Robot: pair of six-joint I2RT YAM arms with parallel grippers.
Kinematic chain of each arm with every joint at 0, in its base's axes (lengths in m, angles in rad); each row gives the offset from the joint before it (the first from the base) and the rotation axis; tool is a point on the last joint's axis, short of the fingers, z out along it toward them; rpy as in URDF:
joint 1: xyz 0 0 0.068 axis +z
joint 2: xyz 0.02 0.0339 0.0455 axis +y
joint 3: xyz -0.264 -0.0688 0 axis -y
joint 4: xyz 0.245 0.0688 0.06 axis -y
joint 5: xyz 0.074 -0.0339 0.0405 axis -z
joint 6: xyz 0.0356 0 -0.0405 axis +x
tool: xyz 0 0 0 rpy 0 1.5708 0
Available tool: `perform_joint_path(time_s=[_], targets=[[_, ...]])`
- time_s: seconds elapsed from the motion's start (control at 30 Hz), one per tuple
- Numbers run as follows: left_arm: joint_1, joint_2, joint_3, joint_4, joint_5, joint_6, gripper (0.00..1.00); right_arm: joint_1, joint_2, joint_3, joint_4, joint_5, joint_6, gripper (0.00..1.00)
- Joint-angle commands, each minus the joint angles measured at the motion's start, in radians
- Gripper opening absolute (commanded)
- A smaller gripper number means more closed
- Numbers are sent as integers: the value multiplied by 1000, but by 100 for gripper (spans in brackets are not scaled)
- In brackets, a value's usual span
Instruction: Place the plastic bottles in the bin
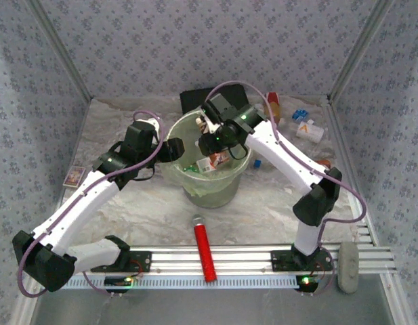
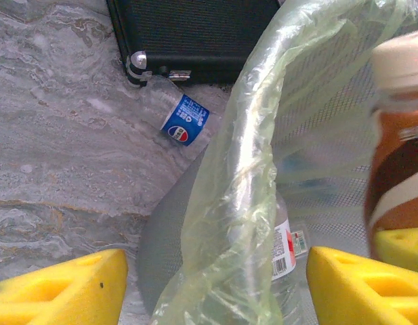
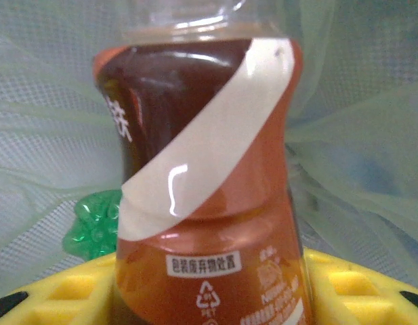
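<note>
While the right claw (image 3: pixel 209 291) is closed on the lower body of the brown bottle (image 3: pixel 202 156), that bottle stands upright between its yellow fingers (image 3: pixel 361 288), over the mouth of the bin (image 1: pixel 195 193) with the pale green liner behind it. The bottle is amber-brown plastic with a pale cap. A white band slants across its dark brown label. Below the band, a small white box holds a row of Chinese characters, with a recycling triangle beneath.

The left claw (image 2: pixel 215 267) stands wide at the bin's left rim, one finger outside the bagged edge and one inside, holding nothing. Inside the bin are a clear bottle (image 2: pixel 284 247) with a white barcode label and a bumpy green piece (image 3: pixel 93 227). Outside on the bench (image 1: pixel 127 210), a Pepsi bottle (image 2: pixel 185 120) with a blue label lies on its side just beside the corner of the black case (image 2: pixel 195 34).
</note>
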Motion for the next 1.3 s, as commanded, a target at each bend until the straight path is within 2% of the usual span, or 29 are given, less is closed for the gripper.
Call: perform_joint_path(time_s=[0.0, 0.27, 0.37, 0.53, 0.6, 0.93, 1.0, 1.27], targets=[[-5, 6, 31, -26, -15, 20, 70, 5, 20, -36, -2, -6, 15, 40], [-4, 18, 39, -26, -15, 26, 71, 6, 8, -195, 106, 1, 77, 48], [-2, 20, 36, -27, -14, 29, 71, 6, 16, -205, 111, 13, 84, 54], [2, 20, 30, -27, -11, 26, 73, 7, 29, -194, 103, 14, 78, 70], [2, 18, 28, -27, -11, 26, 73, 6, 30, -189, 99, 17, 76, 73], [7, 21, 27, -22, -8, 27, 74, 18, 8, -86, 39, 19, 46, 81], [7, 20, 27, -24, -8, 27, 74, 22, -4, -47, 20, 6, 31, 86], [7, 22, 28, -21, -7, 27, 74, -5, -96, 96, -48, 3, 2, 92]])
